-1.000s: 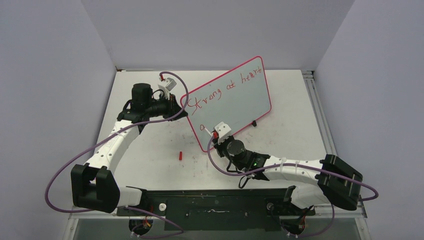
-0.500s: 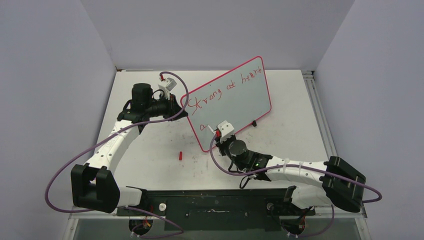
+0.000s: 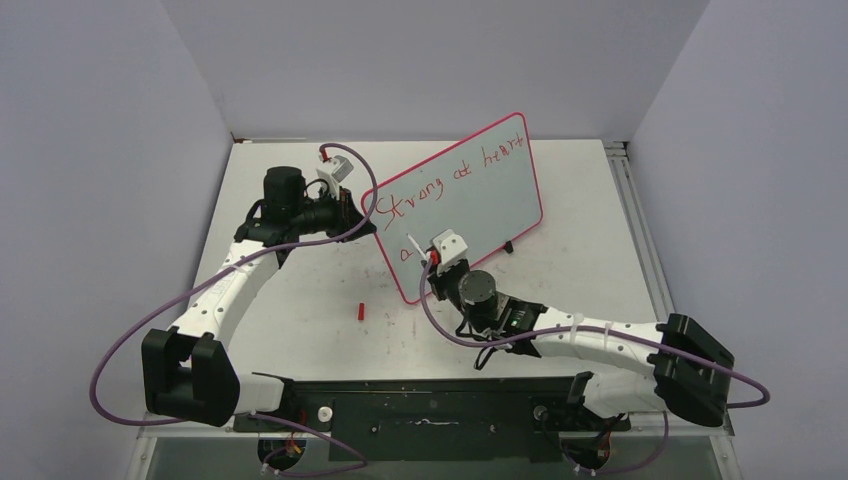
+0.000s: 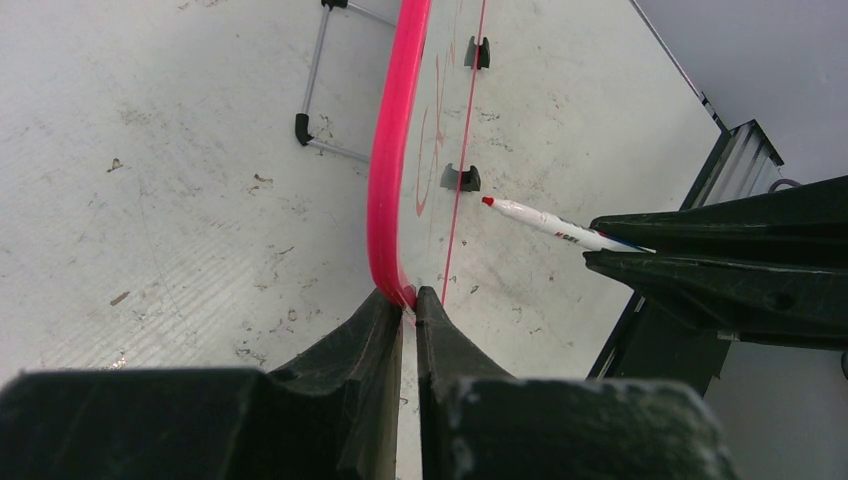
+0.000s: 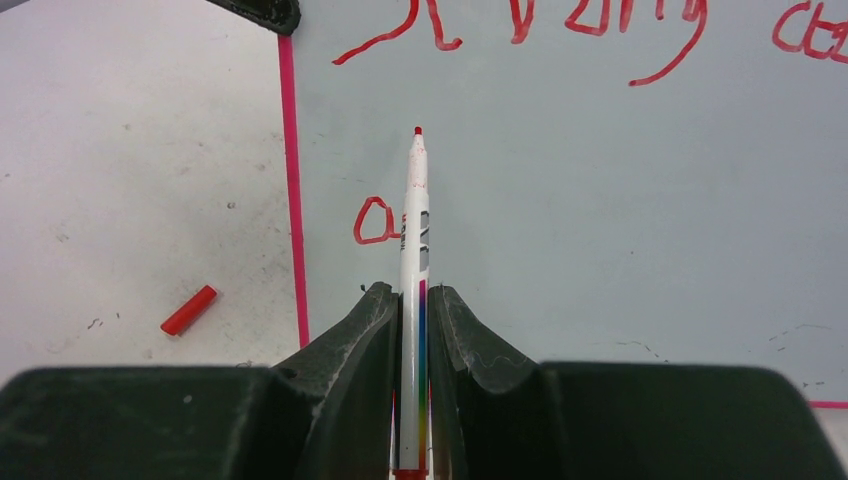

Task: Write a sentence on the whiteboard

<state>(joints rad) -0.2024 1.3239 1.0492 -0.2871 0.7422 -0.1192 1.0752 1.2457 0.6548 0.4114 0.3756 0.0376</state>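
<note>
whiteboard (image 3: 490, 205): propped tilted on the table (image 3: 290, 290) at the centre of the top view, with its pink-red rim running from lower left to upper right.
sentence (image 3: 462, 172): "Strong at heart" is written in red along the upper line of the board. 1 lone "a" is seen beneath it, near the board's lower left corner.
left gripper (image 4: 408, 300): its jaws are pressed together on the whiteboard's pink rim, at the board's left edge in the top view.
right gripper (image 5: 412, 310): clamped on the marker (image 5: 414, 200), at the lower centre of the right wrist view.
marker: a white barrel with a red tip, pointed up the frame over the board face, just right of the "a". Whether the tip touches the board cannot be told.
cap (image 5: 189, 310): a small red cap is seen lying on the table, left of the board's rim and apart from it.
feet (image 4: 461, 178): 2 black feet are seen along the board's lower edge in the left wrist view.
</note>
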